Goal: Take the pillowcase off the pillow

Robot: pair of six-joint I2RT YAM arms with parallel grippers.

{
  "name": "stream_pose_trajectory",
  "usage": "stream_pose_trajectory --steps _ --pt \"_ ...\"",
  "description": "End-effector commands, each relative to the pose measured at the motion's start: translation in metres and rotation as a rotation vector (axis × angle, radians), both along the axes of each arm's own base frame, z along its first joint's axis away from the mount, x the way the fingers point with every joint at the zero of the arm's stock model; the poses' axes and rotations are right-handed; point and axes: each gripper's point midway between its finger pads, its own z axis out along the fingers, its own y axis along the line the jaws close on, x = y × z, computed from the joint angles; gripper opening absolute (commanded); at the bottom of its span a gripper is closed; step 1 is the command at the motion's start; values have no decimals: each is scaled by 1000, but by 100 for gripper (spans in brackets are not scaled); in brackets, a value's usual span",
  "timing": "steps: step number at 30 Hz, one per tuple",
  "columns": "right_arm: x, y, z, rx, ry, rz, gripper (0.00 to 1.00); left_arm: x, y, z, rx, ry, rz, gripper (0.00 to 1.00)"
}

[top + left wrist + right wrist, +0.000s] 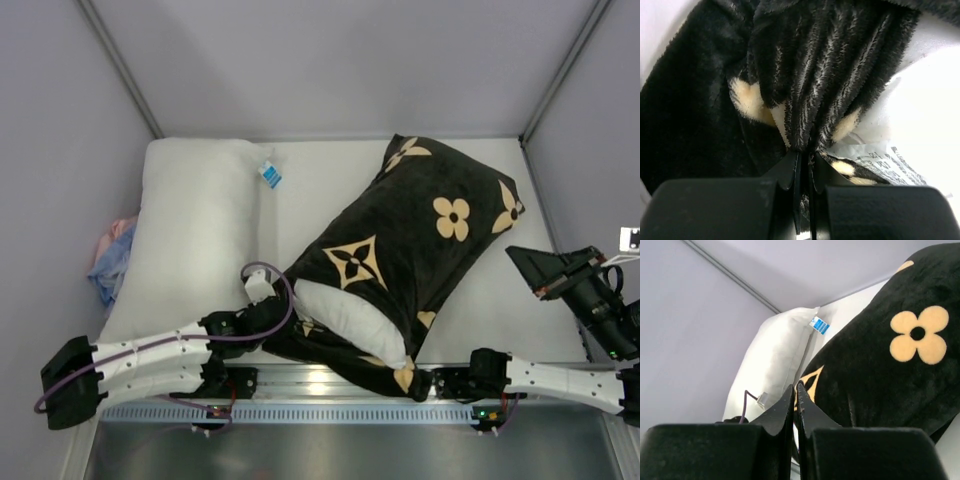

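The black pillowcase [420,240] with tan flower and star shapes lies diagonally at centre right. The white pillow [350,318] sticks out of its open near end. My left gripper [262,318] is shut on a bunched fold of the pillowcase's open edge [815,90]; its closed tips [805,152] pinch the black pile, and a white printed label [885,160] shows beside them. My right gripper [428,383] is shut and raised at the right side, away from the pillowcase; in the right wrist view its tips [796,386] are closed with nothing seen between them, with the pillowcase [890,380] beyond.
A second white pillow [195,235] with a blue-white tag [270,176] lies at the left. A pink-blue cloth bundle [110,255] sits against the left wall. A metal rail [320,385] runs along the near edge. Grey walls enclose the table.
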Motion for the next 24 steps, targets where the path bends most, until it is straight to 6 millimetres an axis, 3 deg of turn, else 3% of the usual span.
stream_pose_trajectory --steps 1,4,5,6,7,8,9,10,11,13,14,15,16,17,20,24 --pt "2 -3 6 -12 -23 -19 0 7 5 -4 60 -23 -11 0" --pt "-6 55 -7 -223 -43 164 0 8 -17 9 14 -45 -91 0" --pt "-8 95 -24 -355 -16 256 0 10 -22 14 -2 -51 -103 0" --pt "-28 132 -38 -439 -26 456 3 10 -25 16 -7 -56 -110 0" --pt "-36 157 -43 -463 -29 546 10 10 -26 17 -5 -64 -125 0" --pt "-40 190 -69 -543 19 633 24 11 -28 18 -6 -68 -127 0" --pt "-55 210 -79 -548 22 743 31 11 -27 16 -5 -67 -129 0" --pt "-60 230 -73 -505 -22 786 37 10 -27 14 -4 -61 -127 0" --pt "-61 245 -93 -542 -3 808 54 9 -26 12 -5 -55 -124 0" --pt "-65 267 -111 -604 2 833 65 5 -25 6 -16 -36 -121 0" --pt "-67 274 -110 -619 -4 839 77 5 -25 7 -29 -38 -123 0" --pt "-69 280 -115 -657 -15 841 83 3 -25 6 -34 -34 -123 0" --pt "-80 293 -129 -718 -17 880 88 2 -22 3 -30 -31 -123 0" --pt "-84 299 -129 -743 -30 885 93 2 -22 6 -46 -41 -121 0" --pt "-84 310 -156 -908 -33 836 100 2 -20 9 -59 -57 -120 0" --pt "-68 312 -188 -1058 -35 753 99 2 -22 14 -74 -69 -126 0"
